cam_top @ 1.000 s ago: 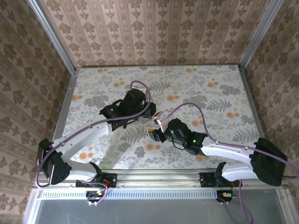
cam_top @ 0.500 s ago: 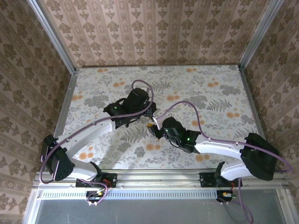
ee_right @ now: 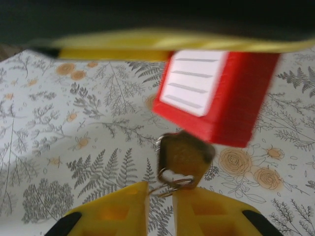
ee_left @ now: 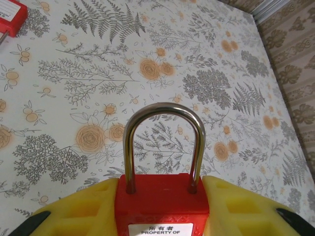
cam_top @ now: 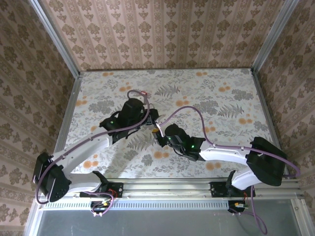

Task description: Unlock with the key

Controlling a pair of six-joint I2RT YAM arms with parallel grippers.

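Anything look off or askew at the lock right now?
Nothing stands out. The padlock sits straight in the left hand, shackle closed; the key is at its underside, just beyond the right hand.

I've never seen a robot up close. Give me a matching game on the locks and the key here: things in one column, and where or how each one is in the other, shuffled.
Things:
1. near padlock
2. shackle
3. key
4. far padlock

Places and states:
A. lying on the table
B. dark brownish, just under a red lock body
C. clamped between the left jaws
D. silvery arch, both legs down in the red body

Pairs: 1-C, 2-D, 3-B, 4-A
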